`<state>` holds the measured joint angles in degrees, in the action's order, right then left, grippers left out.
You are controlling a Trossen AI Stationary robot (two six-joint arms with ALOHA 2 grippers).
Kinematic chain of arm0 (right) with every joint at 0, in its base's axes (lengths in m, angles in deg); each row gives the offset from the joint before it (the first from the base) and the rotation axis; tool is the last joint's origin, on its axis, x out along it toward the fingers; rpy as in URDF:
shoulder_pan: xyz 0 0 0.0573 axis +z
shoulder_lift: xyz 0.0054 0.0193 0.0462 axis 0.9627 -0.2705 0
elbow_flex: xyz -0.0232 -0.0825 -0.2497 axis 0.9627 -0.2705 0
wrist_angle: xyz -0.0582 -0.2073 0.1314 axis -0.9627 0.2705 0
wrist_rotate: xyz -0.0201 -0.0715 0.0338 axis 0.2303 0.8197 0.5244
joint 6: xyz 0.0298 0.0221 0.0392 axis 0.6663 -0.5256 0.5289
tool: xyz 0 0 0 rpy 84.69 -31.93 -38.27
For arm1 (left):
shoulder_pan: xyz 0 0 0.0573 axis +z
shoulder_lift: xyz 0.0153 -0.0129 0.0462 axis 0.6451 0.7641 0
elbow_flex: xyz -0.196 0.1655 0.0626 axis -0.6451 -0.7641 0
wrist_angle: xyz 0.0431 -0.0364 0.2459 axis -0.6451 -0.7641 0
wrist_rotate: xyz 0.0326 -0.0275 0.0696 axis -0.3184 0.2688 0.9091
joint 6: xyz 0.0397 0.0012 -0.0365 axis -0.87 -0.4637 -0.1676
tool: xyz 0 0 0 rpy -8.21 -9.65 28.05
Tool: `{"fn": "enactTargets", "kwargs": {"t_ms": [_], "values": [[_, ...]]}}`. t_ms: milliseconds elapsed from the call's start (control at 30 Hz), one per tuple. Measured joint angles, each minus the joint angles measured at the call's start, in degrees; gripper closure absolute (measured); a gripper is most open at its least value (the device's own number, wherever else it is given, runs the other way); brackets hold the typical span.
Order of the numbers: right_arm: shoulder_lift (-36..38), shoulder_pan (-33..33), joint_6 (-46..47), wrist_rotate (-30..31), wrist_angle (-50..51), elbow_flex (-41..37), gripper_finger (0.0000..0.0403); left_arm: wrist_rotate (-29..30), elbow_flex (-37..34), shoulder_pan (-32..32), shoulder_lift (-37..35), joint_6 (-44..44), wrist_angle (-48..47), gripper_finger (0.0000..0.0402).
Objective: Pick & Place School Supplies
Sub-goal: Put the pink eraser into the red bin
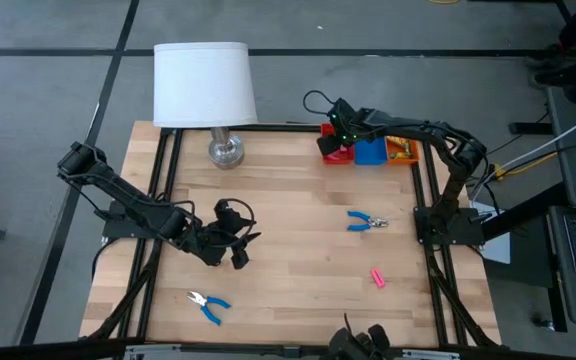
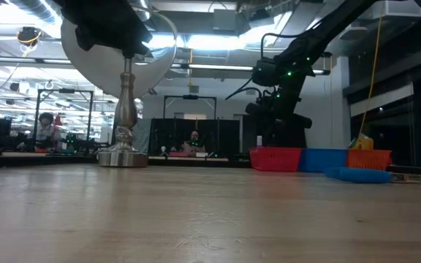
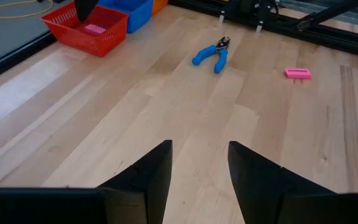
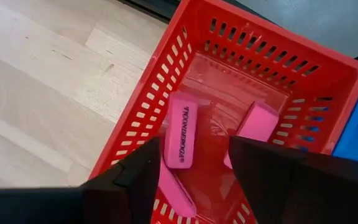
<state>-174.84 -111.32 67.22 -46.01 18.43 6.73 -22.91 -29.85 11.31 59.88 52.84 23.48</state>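
Observation:
My right gripper (image 4: 194, 177) stands open over the red tray (image 4: 135, 130) at the table's far edge, its fingers pointing steeply down. Three pink erasers lie in that tray: one (image 4: 181, 138) leans tilted between the fingers, one (image 4: 258, 122) is partly behind a finger, and one (image 4: 176, 190) lies below. A further pink eraser (image 1: 377, 277) rests flat on the table at the near right. Blue-handled pliers (image 1: 366, 222) lie right of centre, and a second pair (image 1: 208, 305) lies near the front left. My left gripper (image 3: 199, 165) hovers open and empty over the table's left half.
A blue tray (image 1: 370, 151) and an orange tray (image 1: 401, 150) stand in a row right of the red one. A white-shaded lamp (image 1: 205, 85) stands at the far left edge. Bare wood lies between the two arms in the table's middle.

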Motion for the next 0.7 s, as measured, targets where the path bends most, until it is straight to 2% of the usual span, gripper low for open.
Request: {"fn": "enactTargets", "kwargs": {"t_ms": [67,133,233,367,467,567,700], "values": [[0.5,0.2,-1.1,-1.8,1.8,0.0,0.0205,-0.1,0.0,0.0,0.0,0.0,0.0,0.0249],[1.3,1.3,-2.7,-6.4,4.3,0.0,0.0207,-0.1,0.0,0.0,0.0,0.0,0.0,0.0249],[3.2,5.9,-5.7,-12.5,12.9,0.0,0.0216,0.0,0.0,0.0,0.0,-0.7,-0.5,0.0249],[7.3,18.2,-7.5,-24.4,22.0,0.0,0.023,0.6,0.0,0.0,0.0,-1.0,-2.7,0.0249],[10.6,31.2,-7.7,-29.4,22.8,0.0,0.0238,1.6,0.0,0.0,0.0,-1.0,-4.3,0.0249],[13.1,44.8,-9.6,-27.3,23.2,0.0,0.0241,3.0,0.0,0.0,0.0,-0.9,-4.7,0.0249],[13.2,60.9,-14.8,-17.5,28.1,-0.2,0.0241,3.6,0.0,-0.3,0.0,-0.6,-4.7,0.0249]]}}
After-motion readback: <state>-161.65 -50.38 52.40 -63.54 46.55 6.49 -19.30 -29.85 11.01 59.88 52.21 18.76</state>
